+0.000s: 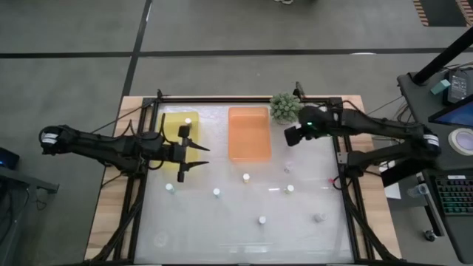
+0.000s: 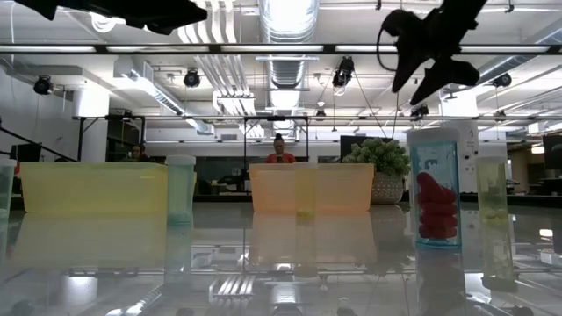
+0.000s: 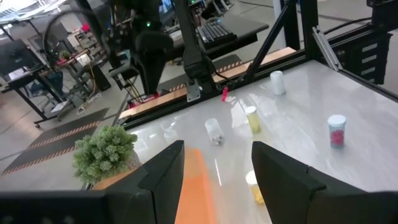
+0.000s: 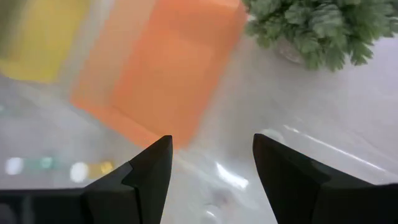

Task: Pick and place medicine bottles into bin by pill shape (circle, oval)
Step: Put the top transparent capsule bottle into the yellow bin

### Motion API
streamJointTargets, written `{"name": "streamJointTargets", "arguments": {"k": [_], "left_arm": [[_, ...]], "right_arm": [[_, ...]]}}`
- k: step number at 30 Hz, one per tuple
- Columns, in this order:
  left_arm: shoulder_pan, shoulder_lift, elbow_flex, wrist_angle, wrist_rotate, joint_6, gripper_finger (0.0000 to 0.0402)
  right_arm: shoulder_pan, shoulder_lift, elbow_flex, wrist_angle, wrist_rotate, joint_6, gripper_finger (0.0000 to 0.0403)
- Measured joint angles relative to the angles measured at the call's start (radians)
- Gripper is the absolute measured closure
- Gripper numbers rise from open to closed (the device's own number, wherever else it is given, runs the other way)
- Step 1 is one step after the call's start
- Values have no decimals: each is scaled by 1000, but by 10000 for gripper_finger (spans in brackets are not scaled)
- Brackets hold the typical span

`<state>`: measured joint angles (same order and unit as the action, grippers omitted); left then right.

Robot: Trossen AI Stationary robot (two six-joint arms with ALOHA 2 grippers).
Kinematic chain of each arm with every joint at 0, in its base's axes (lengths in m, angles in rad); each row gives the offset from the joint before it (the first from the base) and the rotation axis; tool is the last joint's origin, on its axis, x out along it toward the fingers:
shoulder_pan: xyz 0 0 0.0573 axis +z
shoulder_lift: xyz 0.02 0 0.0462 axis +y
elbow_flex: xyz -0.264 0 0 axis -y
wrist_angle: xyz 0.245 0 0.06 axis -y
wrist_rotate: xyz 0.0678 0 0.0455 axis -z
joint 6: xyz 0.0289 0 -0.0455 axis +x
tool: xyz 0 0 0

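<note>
Glossy white tabletop [image 1: 236,229] carries a yellow bin [image 1: 177,127] and an orange bin [image 1: 248,133] at its far edge, with a green plant ball [image 1: 284,106] beside the orange one. Medicine bottles [image 1: 246,177] stand scattered across the near half, well apart; one white cap [image 1: 188,120] shows inside the yellow bin.

Left gripper [image 1: 194,157] hovers beside the yellow bin, jaws spread and empty. Right gripper [image 1: 293,136] hovers near the orange bin, jaws likewise spread and empty.

Handling judgement: the bottles appear light, rigid and smooth, and likely to tip or skid on this surface. Take hold across the body just under the cap.

The low and left wrist views reveal contents: a bottle with red pills [image 2: 436,204]. The high view shows caps alone.
</note>
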<state>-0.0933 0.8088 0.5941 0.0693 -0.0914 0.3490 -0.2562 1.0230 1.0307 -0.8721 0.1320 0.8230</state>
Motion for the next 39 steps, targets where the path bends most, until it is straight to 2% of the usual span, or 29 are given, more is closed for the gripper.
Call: {"name": "streamJointTargets", "arguments": {"k": [6,13,22,32,39], "left_arm": [[0,-12,-10,3,0,34,228],[0,-41,-32,-3,0,86,228],[2,-74,-39,-4,-5,153,228],[2,-77,-39,-7,-75,183,228],[2,-77,-39,-11,-78,183,228]], "right_arm": [[0,127,141,-196,2,1,188],[0,233,223,-342,0,51,188],[0,286,234,-357,-2,97,188],[-4,361,225,-356,-1,101,188],[-26,420,225,-350,1,-13,192]]}}
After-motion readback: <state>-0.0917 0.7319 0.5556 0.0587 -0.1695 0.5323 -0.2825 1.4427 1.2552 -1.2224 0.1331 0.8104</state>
